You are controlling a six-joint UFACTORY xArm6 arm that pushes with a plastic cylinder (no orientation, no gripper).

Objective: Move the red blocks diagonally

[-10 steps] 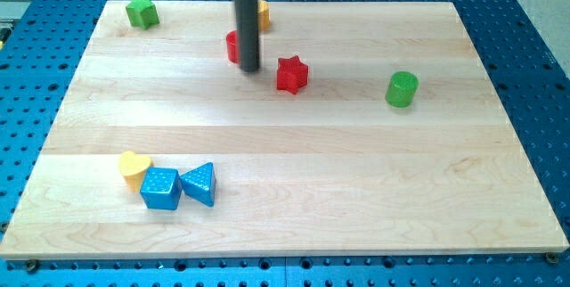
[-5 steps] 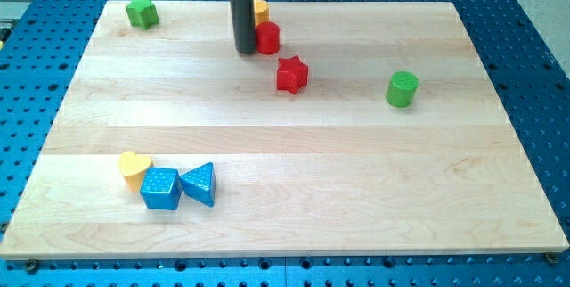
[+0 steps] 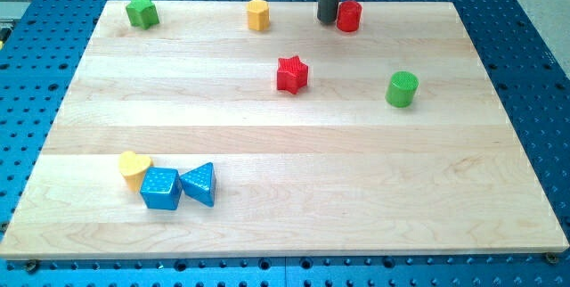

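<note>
A red cylinder (image 3: 349,16) stands near the board's top edge, right of centre. My tip (image 3: 327,20) is just to its left, touching or nearly touching it. A red star (image 3: 291,74) lies lower and to the left, apart from the tip.
A yellow hexagon block (image 3: 258,14) sits left of the tip at the top. A green star (image 3: 141,11) is at the top left. A green cylinder (image 3: 402,88) is at the right. A yellow heart (image 3: 134,168), a blue cube (image 3: 161,189) and a blue triangle (image 3: 199,184) cluster at the bottom left.
My tip has moved up and to the right, pushing the red cylinder from left of centre to the top right of centre. The red star has not moved.
</note>
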